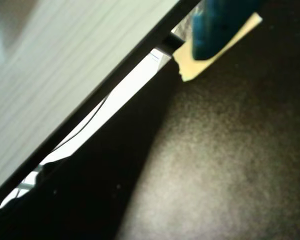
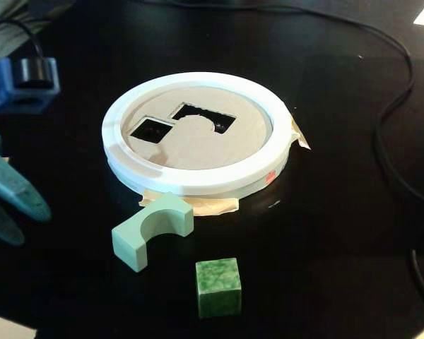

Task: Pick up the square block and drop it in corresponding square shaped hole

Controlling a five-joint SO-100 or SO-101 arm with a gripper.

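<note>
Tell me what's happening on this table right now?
Nothing is being handled yet. The green square block sits on the black table near the front, beside a pale green arch block. Behind them is the white round sorter, its square hole and arch-shaped hole both empty. The blue fingers wait at the left edge of the fixed view, holding nothing.

Your tool (image 2: 3, 201) is cut off by the fixed view's left edge, but you can see its jaws are open. In the wrist view, a blue part (image 1: 222, 25) runs off the top.
</note>
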